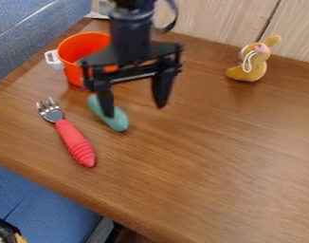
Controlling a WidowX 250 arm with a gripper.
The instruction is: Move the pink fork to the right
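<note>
Near the left edge of the wooden table (201,166), the pink-handled fork (75,142) lies slantwise, its metal tines toward the upper left. Above the teal oblong object (118,121), beside the fork, hangs the black gripper (133,105), its two fingers apart with nothing between them. An orange pot (81,50) with a white handle stands behind, and a small tan plush toy (249,69) sits well apart, near the back edge at right.
</note>
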